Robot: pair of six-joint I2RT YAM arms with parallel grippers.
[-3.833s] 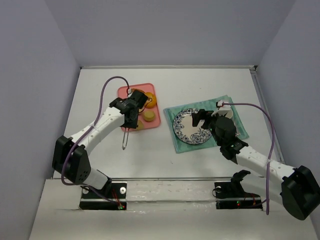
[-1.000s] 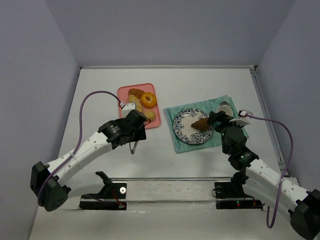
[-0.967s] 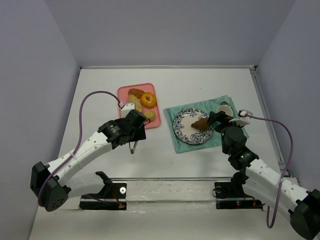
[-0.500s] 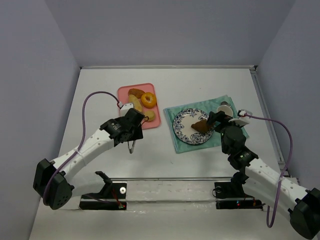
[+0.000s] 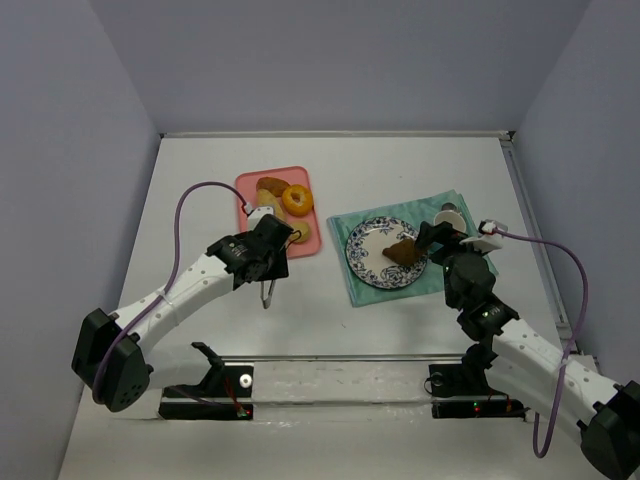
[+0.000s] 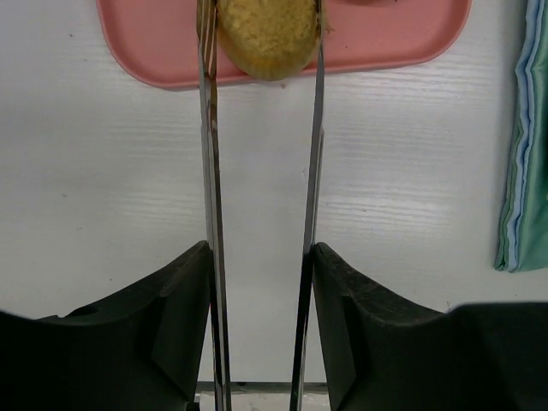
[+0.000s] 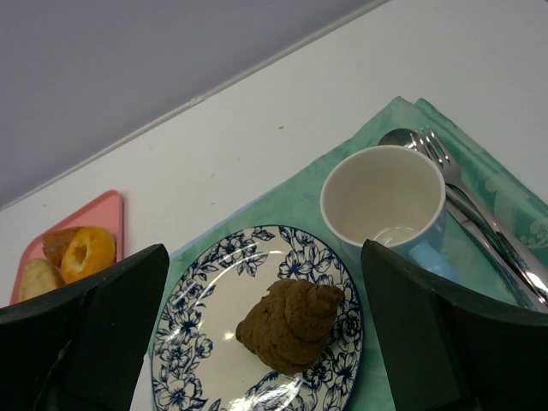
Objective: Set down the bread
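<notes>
Currently, a pair of long thin metal tongs (image 6: 211,214) is clamped between the black fingers of the left pincer (image 6: 261,253), which press on the two tong arms from outside. The arms are stretched over the white desk (image 6: 111,214) to the near edge of a pink rectangular plastic tray (image 6: 145,43). There a round golden-yellow bread roll (image 6: 270,34) is flanked by them, one arm at each side. Both arms are seen right against the roll's edges, but whether it is being squeezed cannot be told. The roll rests on the tray, just inside its near rim. Farther back on the tray, an orange ring-shaped pastry (image 5: 297,200) and a brown elongated pastry (image 5: 270,185) are seen in the top view.

The right pincer (image 5: 428,240) is spread wide, and nothing is held in it. It is poised over the right edge of a white round plate with a blue floral pattern (image 7: 184,342). A dark brown swirled piece of bread (image 7: 289,324) is set on that plate, somewhat right of its centre and apart from the pincer's fingers. The plate is laid on a folded teal-green cloth (image 7: 282,201), well apart from the pink tray. A white empty cup (image 7: 385,193) is stood on the same cloth just beside the plate. A metal spoon (image 7: 398,137) and a metal fork (image 7: 437,147) are laid side by side on the cloth at the cup's other side.
</notes>
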